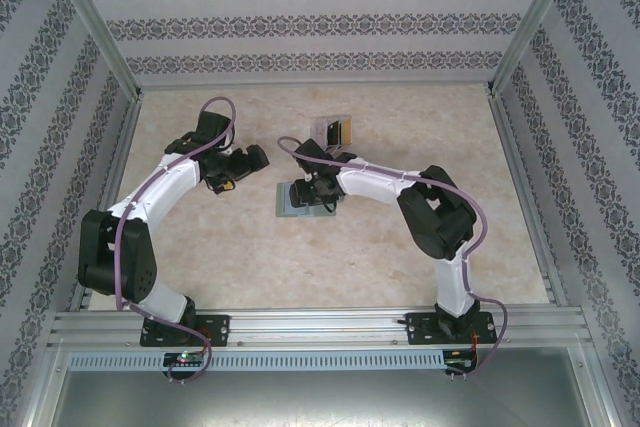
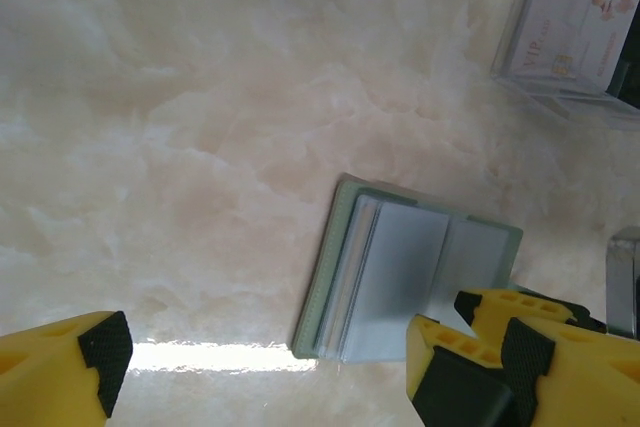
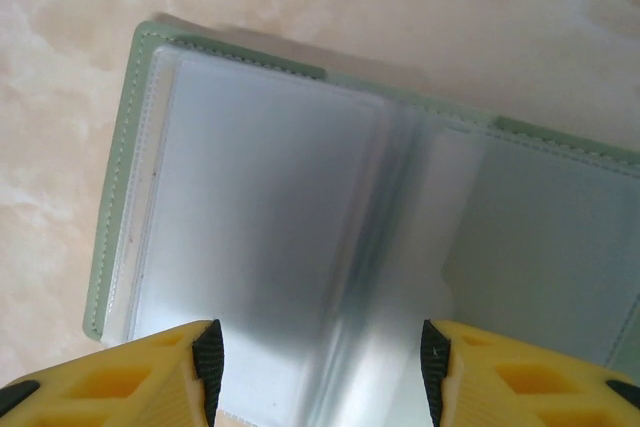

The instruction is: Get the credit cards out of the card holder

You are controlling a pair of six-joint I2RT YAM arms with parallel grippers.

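The card holder (image 1: 291, 206) lies open on the marble tabletop, a grey-green cover with clear, pale blue-grey sleeves (image 3: 270, 167). My right gripper (image 1: 318, 195) hangs directly over it. Its jaws (image 3: 320, 372) stand open on either side of a raised sleeve leaf near the fold, closed on nothing. I cannot make out any credit cards in the sleeves. The left gripper (image 1: 228, 179) is to the left of the holder, wide open and empty (image 2: 265, 367). In the left wrist view the holder (image 2: 400, 267) lies just ahead, with a yellow finger (image 2: 505, 309) of the right gripper on its right page.
A clear plastic tray (image 1: 335, 130) stands just behind the holder with black and orange contents. In the left wrist view a white card printed with flowers and "VIP" (image 2: 580, 7) leans inside it. Metal frame rails and patterned walls enclose the table.
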